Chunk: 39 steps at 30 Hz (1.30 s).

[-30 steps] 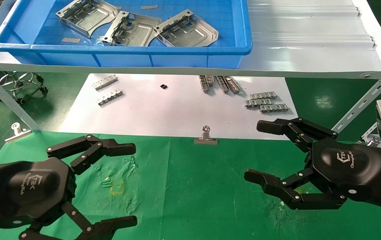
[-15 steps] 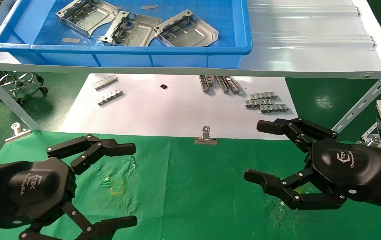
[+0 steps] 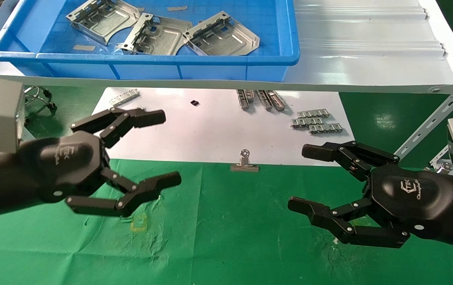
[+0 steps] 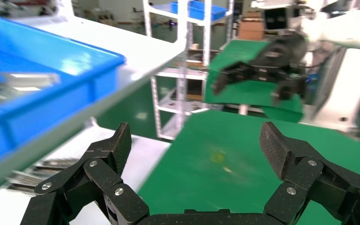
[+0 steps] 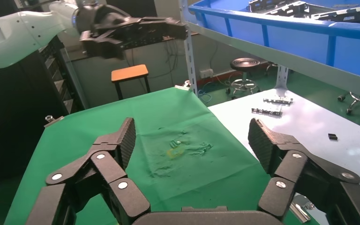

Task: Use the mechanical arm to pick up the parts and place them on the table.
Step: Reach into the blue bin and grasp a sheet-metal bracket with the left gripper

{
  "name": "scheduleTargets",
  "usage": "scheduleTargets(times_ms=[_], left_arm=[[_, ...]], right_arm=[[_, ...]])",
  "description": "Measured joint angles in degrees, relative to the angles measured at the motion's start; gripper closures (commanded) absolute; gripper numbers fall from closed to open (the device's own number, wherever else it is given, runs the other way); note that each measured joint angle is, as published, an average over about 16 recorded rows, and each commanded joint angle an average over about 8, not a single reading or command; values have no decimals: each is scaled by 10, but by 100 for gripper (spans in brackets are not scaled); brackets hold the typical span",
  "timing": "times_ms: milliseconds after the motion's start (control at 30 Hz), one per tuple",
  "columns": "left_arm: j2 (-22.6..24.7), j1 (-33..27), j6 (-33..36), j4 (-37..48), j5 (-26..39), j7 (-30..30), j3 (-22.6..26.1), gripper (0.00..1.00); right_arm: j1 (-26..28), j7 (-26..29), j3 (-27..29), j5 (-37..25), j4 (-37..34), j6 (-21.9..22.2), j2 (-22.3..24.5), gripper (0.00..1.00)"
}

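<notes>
Three silver sheet-metal parts (image 3: 153, 33) lie in a blue bin (image 3: 210, 63) on the grey shelf, far from both hands. My left gripper (image 3: 163, 148) is open and empty, raised over the edge between the white paper and the green table (image 3: 230, 237). In its own wrist view my left gripper (image 4: 194, 140) shows wide apart fingers. My right gripper (image 3: 299, 178) is open and empty, hovering over the green cloth at the right. In its own wrist view my right gripper (image 5: 190, 136) holds nothing.
A white paper sheet (image 3: 202, 134) carries several small grey toothed strips (image 3: 315, 120), more strips (image 3: 260, 99) and a tiny black piece (image 3: 195, 103). A silver binder clip (image 3: 244, 164) sits at the paper's front edge. Slanted shelf braces (image 3: 432, 118) stand on both sides. A stool (image 3: 32, 95) stands far left.
My left gripper has risen and moved forward and up towards the shelf, from the lower left corner to above the paper's edge. My right gripper has barely shifted.
</notes>
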Motion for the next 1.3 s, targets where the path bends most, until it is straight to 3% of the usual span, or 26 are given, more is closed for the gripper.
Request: scheduleTargets(times_ms=[600,1033,1100,1300], left_arm=[[99,-219,-99,217,135,-12,56,0],[163,-389,-99,428,249,-2,123,1],[173,-410,-99,456,263,-2,131,14],[202,-456,-113,523,296,-2,152,88]], right_arm=[[0,0,0,0,0,0,0,100],[0,0,0,0,0,0,0,100],[0,0,0,0,0,0,0,100],[0,0,0,0,0,0,0,100]])
